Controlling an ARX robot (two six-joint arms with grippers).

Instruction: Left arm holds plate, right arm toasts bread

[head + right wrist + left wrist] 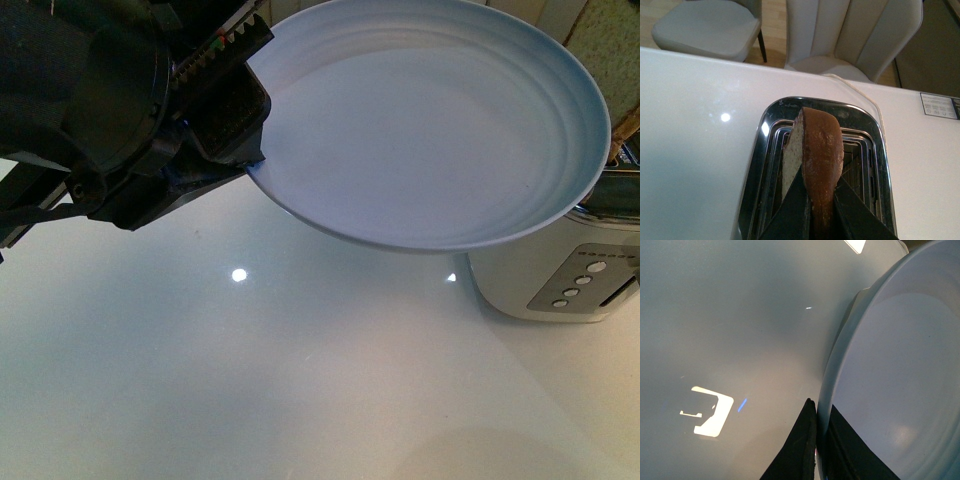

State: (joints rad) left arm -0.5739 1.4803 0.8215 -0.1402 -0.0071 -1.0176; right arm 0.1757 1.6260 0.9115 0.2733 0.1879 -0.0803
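While the left gripper [238, 95] bites the rim of the plate [430, 130] at its 9 o'clock edge in the front view, one toothed finger above the rim and one beneath, the plate hangs tilted clear of the table [200, 380] and fills that view from 12 to 3 o'clock. Its pale blue-white face shows only faint rings. At 4 o'clock, partly behind the plate's lower edge, a white toaster [540, 270] stands on the table with a column of round buttons [580, 282] on its side. The right wrist view looks down on the toaster's chrome top, where the right gripper [821, 220] is closed on the bread [822, 165]. The slice stands upright on edge, brown crust toward the camera, over the slots. Whether its far end has entered a slot I cannot tell. The table is white and glossy, with bright spots of lamp light. A pale cord [860, 90] runs across it from the toaster, and a small printed card [940, 105] lies near. Beyond the table's far edge stand two light padded chairs [855, 35] on a wooden floor.
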